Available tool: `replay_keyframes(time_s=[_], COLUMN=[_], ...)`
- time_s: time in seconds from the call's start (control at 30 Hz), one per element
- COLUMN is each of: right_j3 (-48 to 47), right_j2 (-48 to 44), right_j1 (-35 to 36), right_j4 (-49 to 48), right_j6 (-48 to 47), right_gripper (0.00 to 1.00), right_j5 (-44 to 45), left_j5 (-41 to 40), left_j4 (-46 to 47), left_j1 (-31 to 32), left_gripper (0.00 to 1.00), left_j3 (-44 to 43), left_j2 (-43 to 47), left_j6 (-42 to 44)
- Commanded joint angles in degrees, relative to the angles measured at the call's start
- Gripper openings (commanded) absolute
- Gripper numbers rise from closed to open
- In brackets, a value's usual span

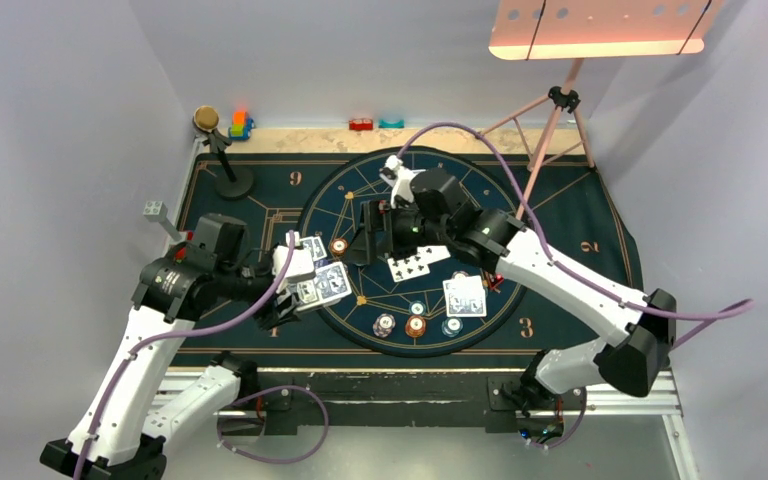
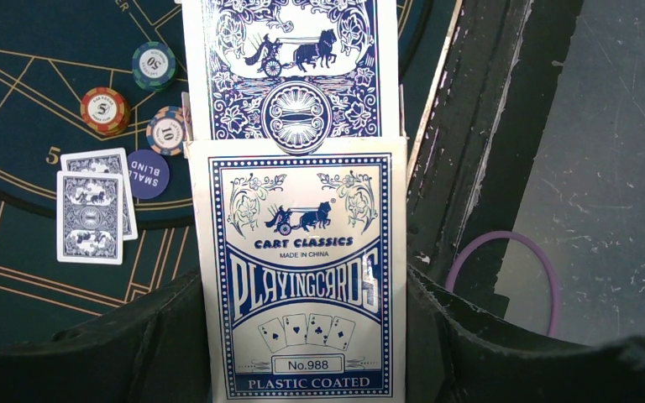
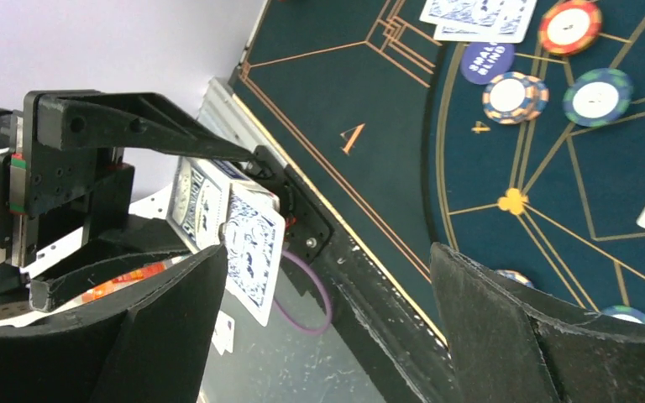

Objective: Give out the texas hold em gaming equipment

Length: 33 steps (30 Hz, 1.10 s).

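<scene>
In the left wrist view my left fingers (image 2: 462, 344) are closed on a card box (image 2: 302, 277), one dark pad on each long side. The print reads Cart Classics playing cards, which is too small to read in the top view. One blue-backed card (image 2: 290, 67) sticks out of the open end of the box, and its far end is cut off by the upper edge of the picture. Beyond the box, on the dark-blue mat (image 2: 17, 302), lie two face-down cards (image 2: 92, 206) that overlap each other, and a blue Small Blind button (image 2: 148, 174) just beside them. Three chips are near it: an orange chip (image 2: 105, 109), a teal chip (image 2: 153, 65) and a white-orange chip (image 2: 168, 130). The right wrist view shows my right fingers (image 3: 504, 319) standing wide apart with nothing between them, turned toward the left arm and its box. Only the top view gives the whole layout: the right fingers are over the middle of the mat, and a face-up card (image 1: 418, 262) lies just beside them. In the right wrist view this card is only a white corner at the right edge. I cannot read its value in any view. Two more chips are half hidden behind one right finger there.
</scene>
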<state>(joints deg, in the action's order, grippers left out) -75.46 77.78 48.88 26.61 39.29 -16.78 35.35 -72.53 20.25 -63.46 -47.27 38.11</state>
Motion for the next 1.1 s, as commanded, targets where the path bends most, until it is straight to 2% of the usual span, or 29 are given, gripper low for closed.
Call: replay_keyframes(time_s=[0.0, 0.3, 0.43, 0.8, 1.07], right_j3=[-0.4, 1.9, 3.2, 3.2, 3.5], right_j2=[1.2, 4.1, 5.1, 4.3, 0.9], right_j1=[2.5, 4.9, 5.3, 5.0, 3.7], right_j4=[-6.1, -11.7, -11.3, -7.2, -3.7], right_j6=[2.5, 5.4, 5.4, 4.5, 3.4], right_gripper=[0.95, 0.98, 0.98, 0.54, 0.46], right_j5=[-5.3, -8.7, -8.1, -4.6, -1.0], left_j5=[1.8, 1.6, 1.9, 2.4, 2.7], left_j4=[3.2, 3.3, 3.2, 2.1, 2.0], left_j1=[-0.4, -0.4, -0.4, -0.4, -0.4], left_gripper=[0.00, 0.00, 0.00, 0.00, 0.00], left_j3=[-0.3, -0.7, -0.9, -1.8, -2.1], left_j2=[0.0, -0.2, -0.3, 0.0, 0.0], left_j6=[-0.8, -0.9, -0.9, -0.9, -1.0])
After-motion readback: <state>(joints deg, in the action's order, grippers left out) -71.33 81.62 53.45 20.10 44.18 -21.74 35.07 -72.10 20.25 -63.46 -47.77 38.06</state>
